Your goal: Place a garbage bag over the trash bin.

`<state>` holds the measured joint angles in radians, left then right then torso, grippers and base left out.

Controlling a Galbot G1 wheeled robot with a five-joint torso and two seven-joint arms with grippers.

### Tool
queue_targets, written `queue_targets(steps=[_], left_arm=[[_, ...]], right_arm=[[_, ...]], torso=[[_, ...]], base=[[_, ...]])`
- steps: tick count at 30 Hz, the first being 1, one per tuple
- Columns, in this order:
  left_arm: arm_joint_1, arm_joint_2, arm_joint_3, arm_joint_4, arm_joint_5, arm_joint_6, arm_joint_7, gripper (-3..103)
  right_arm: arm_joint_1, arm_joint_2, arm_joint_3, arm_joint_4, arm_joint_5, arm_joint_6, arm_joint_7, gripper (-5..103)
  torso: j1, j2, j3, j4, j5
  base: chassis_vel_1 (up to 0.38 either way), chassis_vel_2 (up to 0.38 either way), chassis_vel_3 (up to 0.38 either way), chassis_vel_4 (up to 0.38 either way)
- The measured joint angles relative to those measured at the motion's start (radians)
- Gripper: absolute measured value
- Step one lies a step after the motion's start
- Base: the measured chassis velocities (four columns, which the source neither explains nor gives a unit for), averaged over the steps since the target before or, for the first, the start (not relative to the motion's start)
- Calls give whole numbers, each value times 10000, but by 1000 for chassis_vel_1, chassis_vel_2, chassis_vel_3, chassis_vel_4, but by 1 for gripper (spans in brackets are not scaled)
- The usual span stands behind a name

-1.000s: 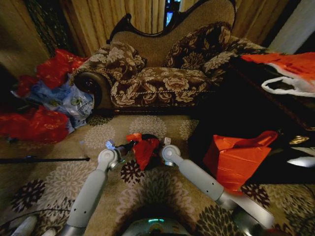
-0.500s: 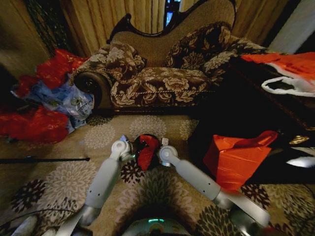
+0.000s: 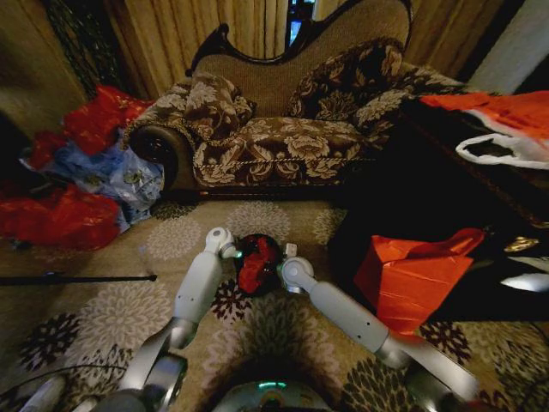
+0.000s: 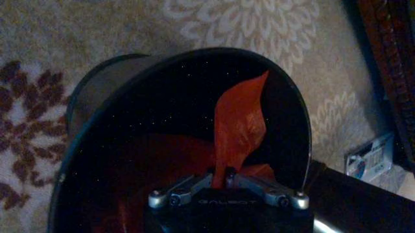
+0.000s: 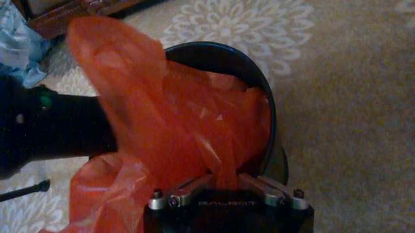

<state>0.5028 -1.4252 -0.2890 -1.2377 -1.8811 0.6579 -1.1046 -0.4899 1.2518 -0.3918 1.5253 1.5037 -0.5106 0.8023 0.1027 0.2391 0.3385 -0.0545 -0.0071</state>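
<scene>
Two robot arms reach forward from the bottom of the head view and meet at a small black trash bin (image 3: 257, 262) standing on a beige carpet (image 3: 103, 309) patterned with large pale and dark flowers. The garbage bag (image 3: 255, 268), thin red plastic, is bunched at the bin's mouth between the arms. The left gripper (image 3: 233, 251) sits at the bin's left side and the right gripper (image 3: 276, 264) at its right; their fingertips are too small to make out here. Behind stands a floral sofa (image 3: 283, 129) with a dark carved frame, before tan curtains (image 3: 214, 30). Heaped red and blue bags (image 3: 77, 172) lie at the left. A stiffer orange-red bag (image 3: 412, 275) stands to the right against dark furniture that is hard to read.

From the left wrist view, the left gripper (image 4: 228, 178) hangs over the bin's open mouth (image 4: 194, 97), its fingers drawn narrow onto a strip of the red bag (image 4: 236, 126) that rises inside the dark interior. The bin's floor is lost in shadow.

From the right wrist view, the right gripper (image 5: 227, 180) has its fingers pinched on a fold of the red bag (image 5: 188, 116), which spills across the bin's rim (image 5: 269, 111) and covers most of the opening. A dark blurred arm (image 5: 52, 126) crosses one side.
</scene>
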Motion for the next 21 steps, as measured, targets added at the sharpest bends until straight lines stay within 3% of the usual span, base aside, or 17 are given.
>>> queue_targets(steps=[1, 5, 9, 12, 15, 18, 21], left_arm=[[0, 0, 0, 0, 0, 0, 0, -3], [373, 231, 34, -946, 125, 3, 39, 17], [710, 520, -24, -1729, -51, -1, -56, 28], [1248, 1054, -226, -3008, -836, -128, -724, 44], [1345, 1156, -325, -3323, -1290, -200, -1126, 50], [1485, 1310, -416, -3777, -1719, -339, -1602, 66], [1542, 1365, -443, -3954, -1783, -404, -1709, 72]], right_arm=[[0, 0, 0, 0, 0, 0, 0, 0], [3, -21, 29, 138, 0, 16, 1, 0], [0, -35, 39, 233, 4, 26, 13, 0], [-17, -100, 43, 302, 8, 48, 25, 0], [-22, -111, 41, 302, 4, 51, 26, 0], [-25, -113, 20, 334, -2, 70, 56, 0], [-25, -112, 20, 352, -2, 83, 63, 0]], torso=[[0, 0, 0, 0, 0], [0, 0, 0, -1, -1], [0, 0, -1, 0, -2], [-2, 0, -1, 2, -2], [-2, 0, -2, 2, -2], [-1, 0, -1, 0, -2], [-1, 0, -1, 0, -2]], base=[[0, 0, 0, 0], [0, 0, 0, 0], [0, 0, 0, 0], [0, 0, 0, 0], [0, 0, 0, 0], [0, 0, 0, 0], [0, 0, 0, 0]])
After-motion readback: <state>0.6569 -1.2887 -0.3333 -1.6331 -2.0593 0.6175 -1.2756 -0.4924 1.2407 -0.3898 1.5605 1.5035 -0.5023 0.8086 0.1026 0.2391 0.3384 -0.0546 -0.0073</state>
